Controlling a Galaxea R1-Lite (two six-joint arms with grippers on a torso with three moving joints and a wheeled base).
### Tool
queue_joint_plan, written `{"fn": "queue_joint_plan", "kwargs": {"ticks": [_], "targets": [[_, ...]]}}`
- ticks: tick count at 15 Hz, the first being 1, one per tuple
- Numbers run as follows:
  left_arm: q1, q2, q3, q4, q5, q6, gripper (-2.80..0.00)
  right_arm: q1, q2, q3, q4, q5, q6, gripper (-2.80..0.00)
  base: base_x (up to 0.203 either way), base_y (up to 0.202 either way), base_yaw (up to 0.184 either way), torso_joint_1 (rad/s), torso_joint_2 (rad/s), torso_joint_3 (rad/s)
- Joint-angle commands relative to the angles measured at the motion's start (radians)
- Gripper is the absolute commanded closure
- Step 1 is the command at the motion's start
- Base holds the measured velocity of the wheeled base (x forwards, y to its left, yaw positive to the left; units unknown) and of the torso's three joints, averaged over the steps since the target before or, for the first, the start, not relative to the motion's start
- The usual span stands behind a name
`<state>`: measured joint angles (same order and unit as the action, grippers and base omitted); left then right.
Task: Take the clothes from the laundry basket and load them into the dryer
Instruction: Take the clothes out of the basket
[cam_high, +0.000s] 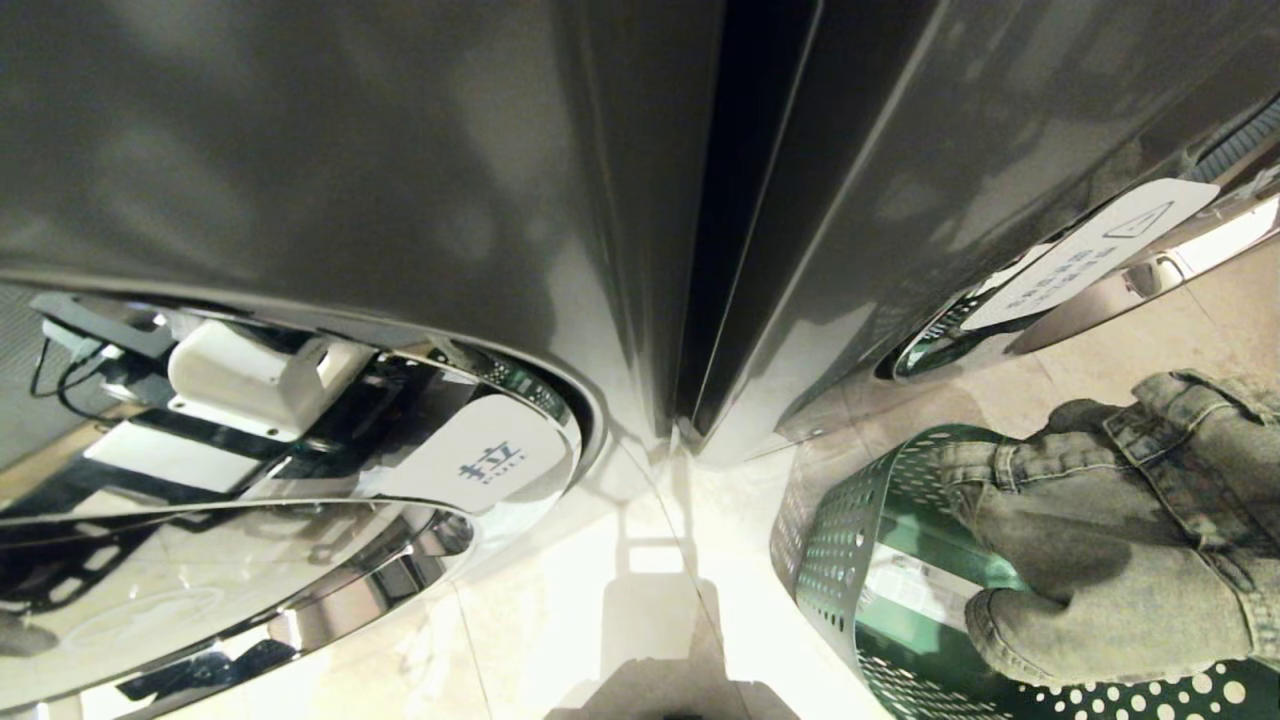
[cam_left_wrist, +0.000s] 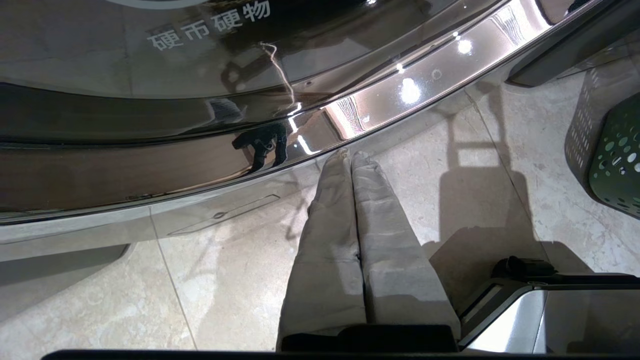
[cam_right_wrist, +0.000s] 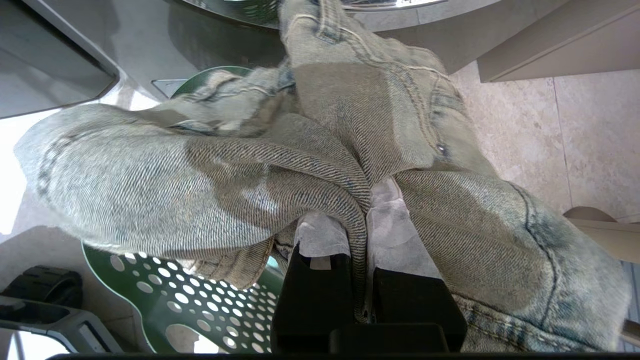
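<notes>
The right gripper (cam_right_wrist: 357, 240) is clamped on a fold of the faded denim jeans (cam_high: 1120, 520), which bunch over the far rim of the green perforated laundry basket (cam_high: 830, 560) (probably lifted partly clear), while the left gripper (cam_left_wrist: 350, 160), fingers pressed together, hangs near the dryer door (cam_left_wrist: 250, 100).

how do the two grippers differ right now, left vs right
The right gripper is pinched on a fold of the denim jeans, which hang above the green laundry basket; the left gripper holds nothing. The left gripper sits by the dryer door's chrome rim, over bare floor tile. Both are shut, with pale covers on their fingers.
</notes>
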<state>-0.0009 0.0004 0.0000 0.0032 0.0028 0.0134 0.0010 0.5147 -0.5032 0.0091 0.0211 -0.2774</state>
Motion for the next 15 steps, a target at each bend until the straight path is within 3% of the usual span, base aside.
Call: {"fn": "queue_joint_plan", "kwargs": {"ticks": [1, 15], "targets": [[-0.001, 0.0, 0.0, 0.0, 0.0, 0.0, 0.0, 0.001, -0.001, 0.003, 0.0, 0.0, -0.002, 0.0, 0.0, 0.0, 0.0, 0.0, 0.0, 0.0], [-0.001, 0.0, -0.005, 0.008, -0.001, 0.007, 0.0, -0.012, -0.013, 0.043, -0.005, 0.0, -0.002, 0.0, 0.0, 0.0, 0.0, 0.0, 0.0, 0.0]]}}
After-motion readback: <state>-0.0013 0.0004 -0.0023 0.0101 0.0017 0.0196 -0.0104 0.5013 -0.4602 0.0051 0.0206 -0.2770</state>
